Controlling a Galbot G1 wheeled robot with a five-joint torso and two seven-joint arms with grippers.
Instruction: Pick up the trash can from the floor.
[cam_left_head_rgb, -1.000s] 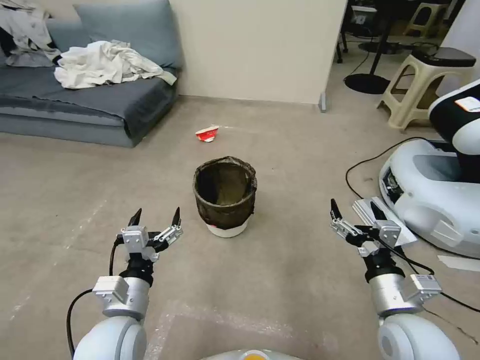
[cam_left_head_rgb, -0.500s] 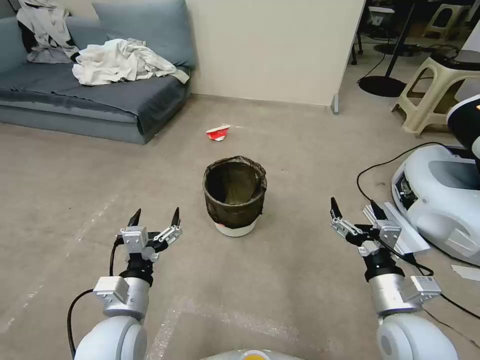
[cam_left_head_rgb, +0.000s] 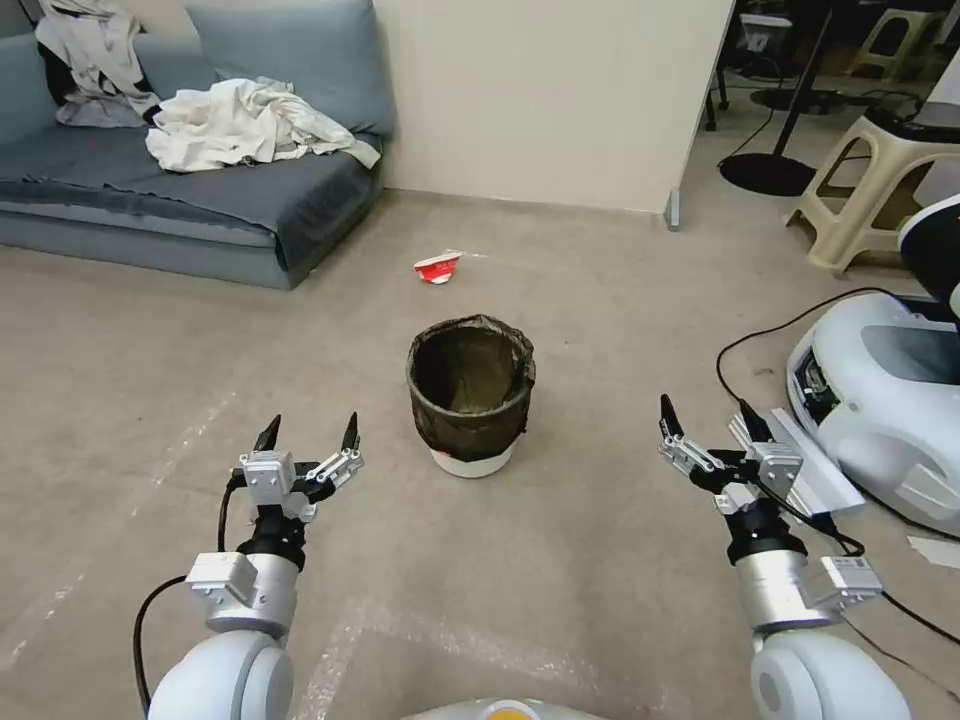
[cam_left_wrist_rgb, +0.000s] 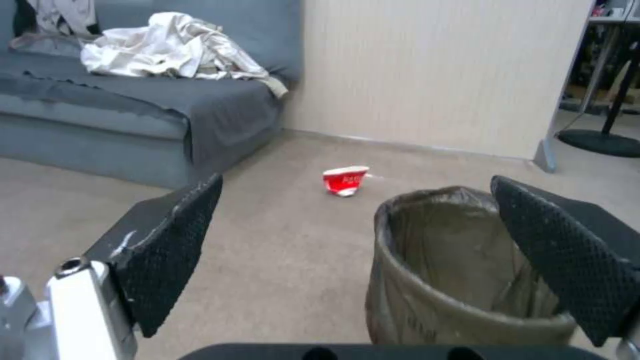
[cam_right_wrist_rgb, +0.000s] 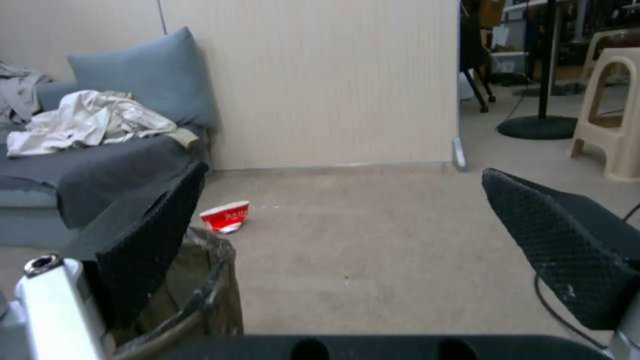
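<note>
Though floor-bound, trash can (cam_left_head_rgb: 470, 395) between pincers.

The floor (cam_left_head_rgb: 600, 560) is seen throughout. The trash can (cam_left_head_rgb: 470, 395) is stood at centre. A crushed cup (cam_left_head_rgb: 438, 267) is laid above it

One trash can (cam_left_head_rgb: 470, 395), one crushed cup (cam_left_head_rgb: 438, 267), two grippers, one sofa (cam_left_head_rgb: 180, 215), two stools (cam_left_head_rgb: 872, 185).

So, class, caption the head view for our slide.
Bag-lined trash can upright on the floor, between open left gripper and right gripper.
</note>
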